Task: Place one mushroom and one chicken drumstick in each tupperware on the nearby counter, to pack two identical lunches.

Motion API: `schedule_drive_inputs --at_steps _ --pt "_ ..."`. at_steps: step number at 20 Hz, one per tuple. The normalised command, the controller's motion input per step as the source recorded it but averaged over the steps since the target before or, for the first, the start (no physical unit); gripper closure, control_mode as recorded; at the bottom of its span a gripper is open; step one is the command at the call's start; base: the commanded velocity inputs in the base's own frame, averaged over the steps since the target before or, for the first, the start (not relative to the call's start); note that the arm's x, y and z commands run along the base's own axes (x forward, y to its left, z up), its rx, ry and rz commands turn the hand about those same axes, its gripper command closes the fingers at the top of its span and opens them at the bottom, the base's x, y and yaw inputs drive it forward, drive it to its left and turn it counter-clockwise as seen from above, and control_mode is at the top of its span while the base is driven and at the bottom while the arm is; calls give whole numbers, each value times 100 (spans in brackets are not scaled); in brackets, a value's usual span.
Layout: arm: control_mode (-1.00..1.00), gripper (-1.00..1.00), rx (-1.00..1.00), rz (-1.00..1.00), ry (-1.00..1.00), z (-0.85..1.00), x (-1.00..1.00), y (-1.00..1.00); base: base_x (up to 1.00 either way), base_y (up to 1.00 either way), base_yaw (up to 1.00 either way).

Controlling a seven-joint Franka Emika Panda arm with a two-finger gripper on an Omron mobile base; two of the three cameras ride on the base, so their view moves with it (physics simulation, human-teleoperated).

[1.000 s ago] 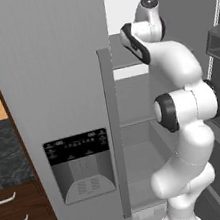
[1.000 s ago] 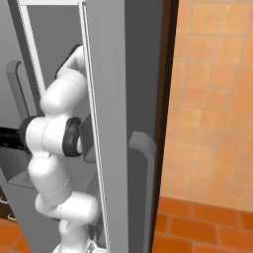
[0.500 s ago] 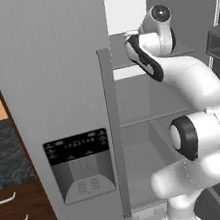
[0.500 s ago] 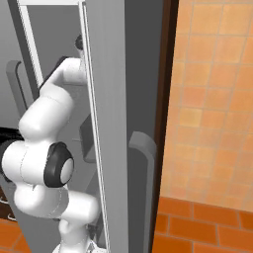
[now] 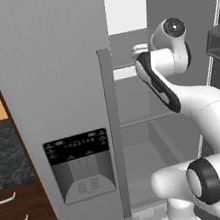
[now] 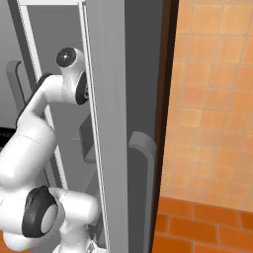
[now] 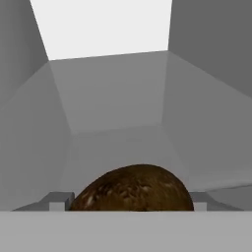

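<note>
— Where the hand view meets its bottom centre, what sits there?
— A mushroom, brown cap up, inside the grey fridge.
— And the gripper?
— Clamped on the mushroom, apparently.

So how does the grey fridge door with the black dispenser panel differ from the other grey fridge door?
The grey door with the dispenser panel is shut; the other grey door is swung open. The shut door carries the black dispenser panel; the open door's outer face shows none. Both are grey, each with a vertical grey handle.
</note>
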Motion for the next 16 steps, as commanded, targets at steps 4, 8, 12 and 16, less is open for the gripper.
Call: schedule_drive_inputs --at_steps 4,8,12,16 --pt "-100 100 0 0 12 0 -100 5 0 0 0" --pt "-100 100 2 0 12 -22 -100 29 0 0 0" --pt "-100 100 7 0 6 -69 -100 25 0 0 0" --pt "-100 100 9 0 1 -91 -97 14 0 0 0"
